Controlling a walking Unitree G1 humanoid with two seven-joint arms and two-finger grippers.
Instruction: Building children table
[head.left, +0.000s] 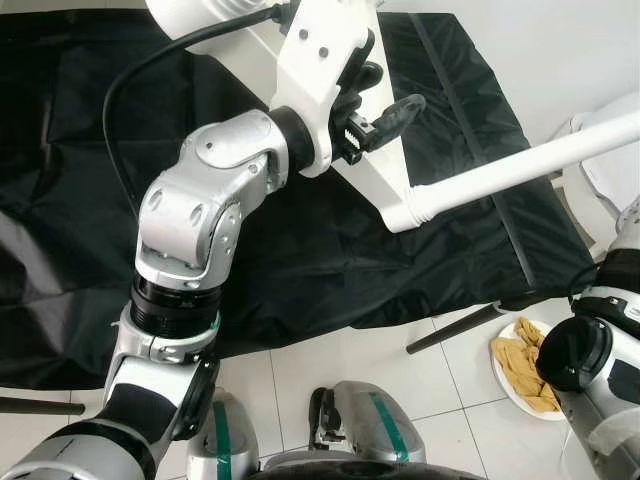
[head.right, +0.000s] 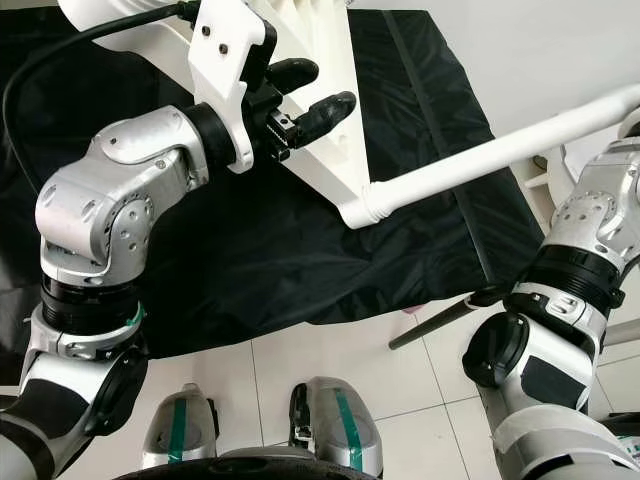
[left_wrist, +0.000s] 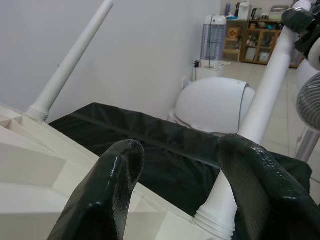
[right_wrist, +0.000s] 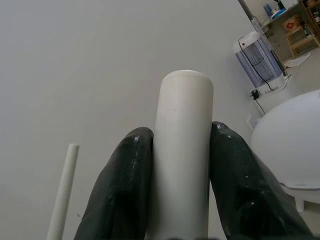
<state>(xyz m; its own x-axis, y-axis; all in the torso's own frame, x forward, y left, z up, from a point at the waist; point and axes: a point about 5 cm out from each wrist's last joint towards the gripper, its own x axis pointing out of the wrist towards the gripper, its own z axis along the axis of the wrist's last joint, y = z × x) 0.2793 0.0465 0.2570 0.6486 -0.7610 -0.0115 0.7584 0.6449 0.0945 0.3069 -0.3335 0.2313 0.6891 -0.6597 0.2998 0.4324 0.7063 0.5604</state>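
Left gripper (head.right: 305, 95) raised at the upper centre of the frame, fingers spread apart over the ribbed underside of the white plastic children's tabletop (head.right: 320, 140), gripping nothing. Tabletop tilted above a black fabric sheet (head.right: 250, 260), spread over a raised table on white floor tiles (head.left: 340, 390). One long white tubular table leg (head.left: 520, 165) joined at the tabletop's corner socket, running out toward the right edge of the frame. Right gripper (right_wrist: 181, 190) clenched around the far end of that leg, black fingers (right_wrist: 125, 180) pressed against both sides of the tube. A second white leg (left_wrist: 70, 62) standing up from another corner. Plate with a crumpled tan cloth at lower right on the floor
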